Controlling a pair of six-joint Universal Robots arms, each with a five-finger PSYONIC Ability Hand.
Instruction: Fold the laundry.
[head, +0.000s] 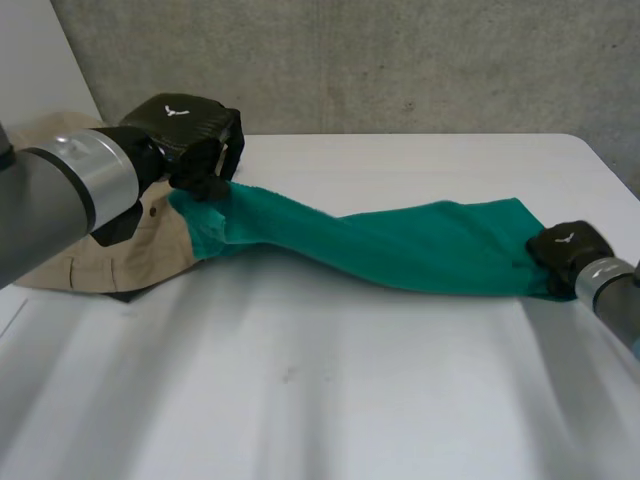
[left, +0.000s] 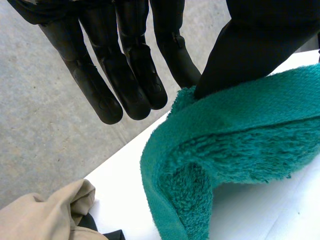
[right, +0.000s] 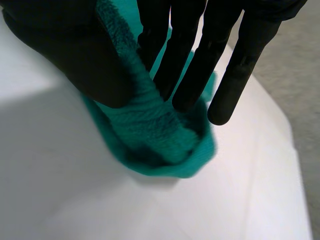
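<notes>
A green towel (head: 420, 245) lies stretched in a long band across the white table (head: 320, 400). My left hand (head: 205, 165) holds its left end well above the table, over the beige clothes. There the thumb (left: 250, 45) pinches the folded towel edge (left: 240, 130) against the nearest of the straight fingers (left: 135, 75). At the towel's right end my right hand (head: 562, 250) moves fast, low over the table. Its thumb (right: 100, 60) and fingers pinch a bunched corner of the towel (right: 150, 125).
A beige garment (head: 120, 255) lies heaped at the table's left side beneath my left arm, with something dark (head: 125, 293) under its front edge. It also lies below the towel end, as the beige garment (left: 45, 215). A concrete wall stands behind the table.
</notes>
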